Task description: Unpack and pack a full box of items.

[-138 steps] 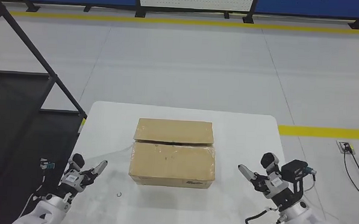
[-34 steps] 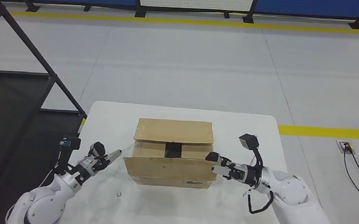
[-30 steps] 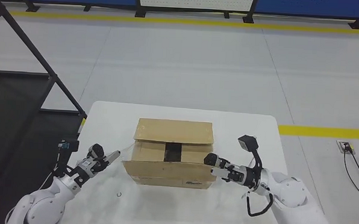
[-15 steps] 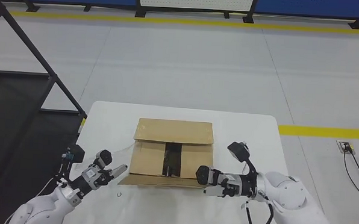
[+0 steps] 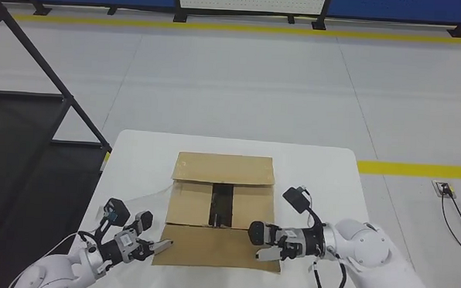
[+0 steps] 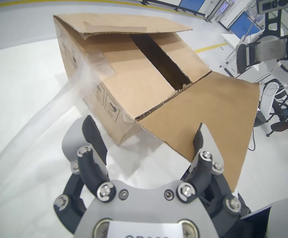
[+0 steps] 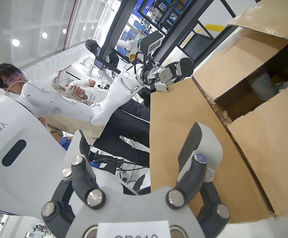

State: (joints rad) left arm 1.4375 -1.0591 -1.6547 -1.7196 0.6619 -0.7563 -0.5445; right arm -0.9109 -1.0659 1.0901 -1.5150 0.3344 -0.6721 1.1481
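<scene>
- brown cardboard box (image 5: 189,208) sits mid white tabletop (image 5: 137,155), long axis running left-right across the robot's front
- far long flap (image 5: 223,168) is still over the far part of the box, slightly raised
- near long flap (image 5: 210,250) is folded out toward the robot, roughly level, hanging out in front of the box
- left end effector (image 5: 162,246) is at the left corner of the near long flap; fingers apart, the flap's corner edge lies between them, touching or just beside one pad (image 6: 198,138), not clamped
- right end effector (image 5: 259,242) is at the right end of the same flap; fingers apart, flap edge between them, no squeeze visible
- key relation: two short inner flaps (image 5: 252,208) are closed over the box and lie just beyond both end effectors, away from the robot
- dark slot (image 5: 222,204) between them runs front to back, so each short flap should hinge outward to its own side
- left short flap is nearer the left arm, right one nearer the right arm
- strip of clear tape (image 6: 74,78) hangs loose off the box's left end onto the tabletop, could snag
- pale container (image 7: 261,86) shows through the gap, mostly hidden
- judgement: early unpack, near long flap done, far one and short flaps next, nothing out yet
</scene>
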